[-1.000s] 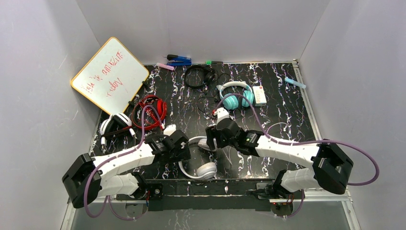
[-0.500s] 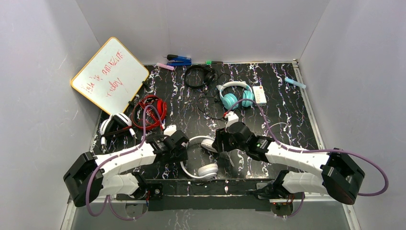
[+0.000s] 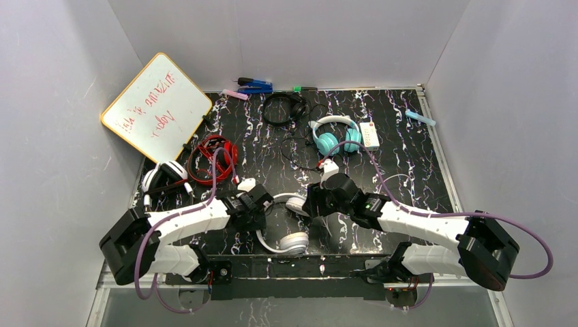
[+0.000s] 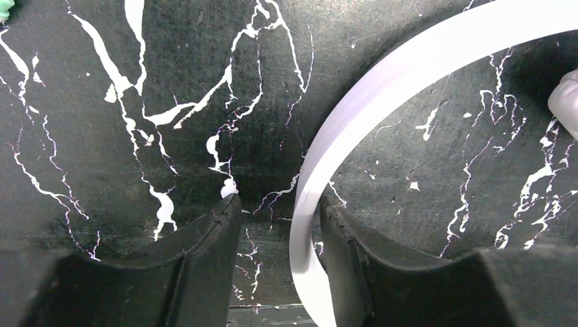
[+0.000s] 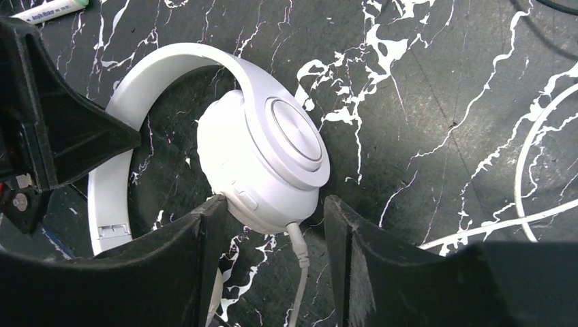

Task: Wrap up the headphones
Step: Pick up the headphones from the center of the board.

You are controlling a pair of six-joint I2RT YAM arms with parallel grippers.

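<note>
The all-white headphones (image 3: 294, 242) lie at the near middle of the table. My left gripper (image 3: 257, 212) is open, and its fingers straddle the white band (image 4: 409, 68), which lies close to the right finger (image 4: 341, 231). My right gripper (image 3: 315, 204) is open just above the far cup (image 5: 262, 163), and the cup's white cord (image 5: 298, 252) runs between its fingers. The red headphones (image 3: 215, 158) and the white-and-black ones (image 3: 163, 178) lie at the left. The small black ones (image 3: 285, 107) and the teal ones (image 3: 335, 136) lie at the back.
A whiteboard (image 3: 157, 105) leans on the left wall. Markers (image 3: 235, 95) and a blue tool (image 3: 255, 86) lie along the back edge. A white box (image 3: 369, 135) sits by the teal headphones, and a light blue marker (image 3: 419, 117) lies back right. Loose white cord (image 3: 402, 180) trails right.
My right gripper has shifted only slightly and stays just above the far white cup. My left arm has shifted slightly right, over the white band.
</note>
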